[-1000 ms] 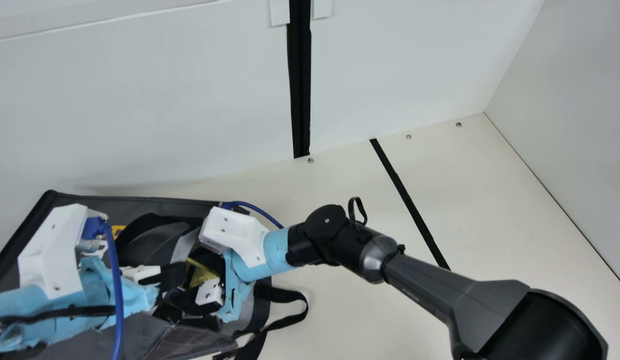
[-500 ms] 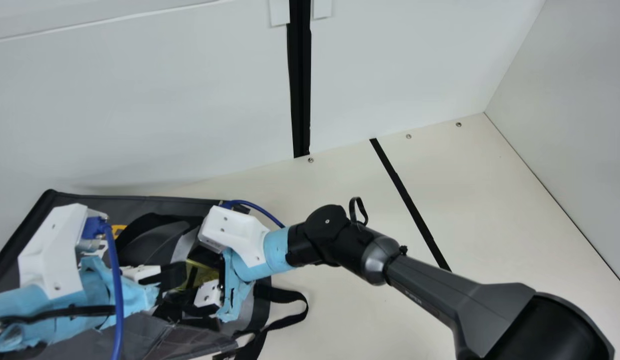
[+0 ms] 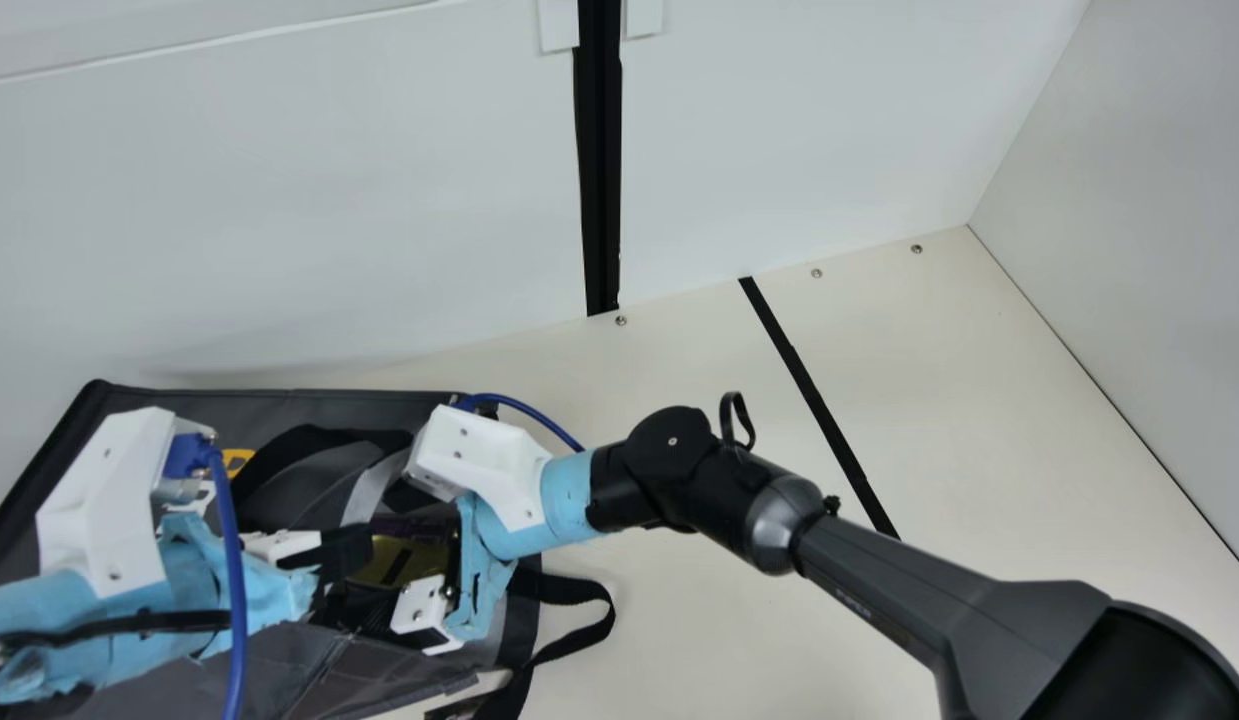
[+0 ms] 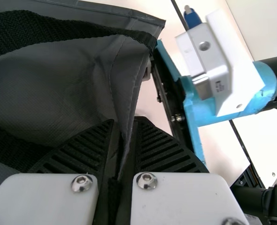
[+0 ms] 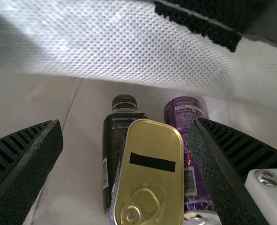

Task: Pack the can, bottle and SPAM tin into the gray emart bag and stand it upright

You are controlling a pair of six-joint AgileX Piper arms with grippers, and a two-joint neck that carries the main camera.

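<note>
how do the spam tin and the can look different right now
The SPAM tin is gold, while the can is mostly purple.
The tin has a flat lid with rounded corners; the can is a long, round cylinder.
The tin turns its lid, with pull tab and black strip, to the right wrist camera, while the can shows its printed side.
Both are inside the gray emart bag.

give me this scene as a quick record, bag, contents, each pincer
bag: gray, mouth open
contents: SPAM tin with gold lid; dark bottle and purple can on either side of it
left pincer: shut on the bag's edge
right pincer: open, facing the tin
</note>
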